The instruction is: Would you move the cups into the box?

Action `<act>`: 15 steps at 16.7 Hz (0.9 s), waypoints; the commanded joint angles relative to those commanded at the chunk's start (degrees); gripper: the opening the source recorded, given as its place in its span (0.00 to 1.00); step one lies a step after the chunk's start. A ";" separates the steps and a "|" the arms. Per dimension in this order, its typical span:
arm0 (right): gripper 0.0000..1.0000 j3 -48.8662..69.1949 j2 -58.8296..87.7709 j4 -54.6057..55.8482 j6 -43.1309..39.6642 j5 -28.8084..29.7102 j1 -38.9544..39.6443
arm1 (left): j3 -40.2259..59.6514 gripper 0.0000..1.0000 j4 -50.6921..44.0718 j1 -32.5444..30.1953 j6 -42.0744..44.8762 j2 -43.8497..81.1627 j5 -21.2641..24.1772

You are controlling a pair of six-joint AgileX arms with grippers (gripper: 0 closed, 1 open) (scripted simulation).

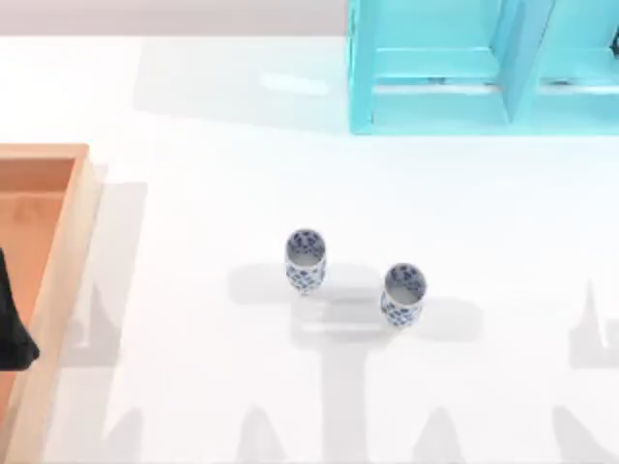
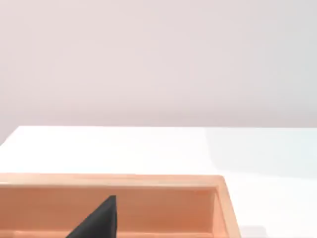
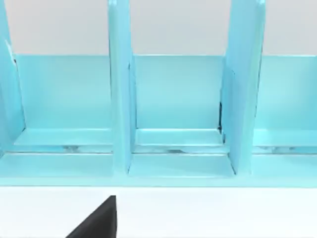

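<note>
At the near left edge of the table, the left gripper (image 1: 12, 333) hangs over the box (image 1: 60, 253); in the left wrist view its dark tip (image 2: 98, 222) sits above the orange-brown floor, inside the tan wall (image 2: 148, 180); whether it is wide or narrow I cannot tell. Out on the white table (image 1: 193, 319), well apart from that gripper and to its right, stand the two cups; the right-hand cup (image 1: 403, 293) is the nearer to the front edge, the left-hand cup (image 1: 305, 259) a little farther back and closer to the box; they are near each other but not touching. Both are upright, mouths up, so their long axis is vertical; I judge a grasp should come across the body or down over the rim. The left arm looks the nearer to the left-hand cup, and must travel rightward, away from the box, to reach it. The right gripper (image 3: 98, 222) faces the turquoise shelf (image 1: 455, 68) at the far right of the table; its opening I cannot tell either; neither cup is in the box yet.
</note>
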 joint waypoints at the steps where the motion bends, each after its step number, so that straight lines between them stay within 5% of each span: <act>1: 1.00 0.00 0.00 0.00 0.00 0.00 0.00 | 0.00 1.00 0.00 0.00 0.00 0.00 0.00; 7: 1.00 0.00 0.00 0.00 0.00 0.00 0.00 | 8.47 1.00 -5.73 -5.13 -2.64 8.19 1.01; 15: 1.00 0.00 0.00 0.00 0.00 0.00 0.00 | 46.38 1.00 -30.04 -24.04 -15.69 48.04 2.97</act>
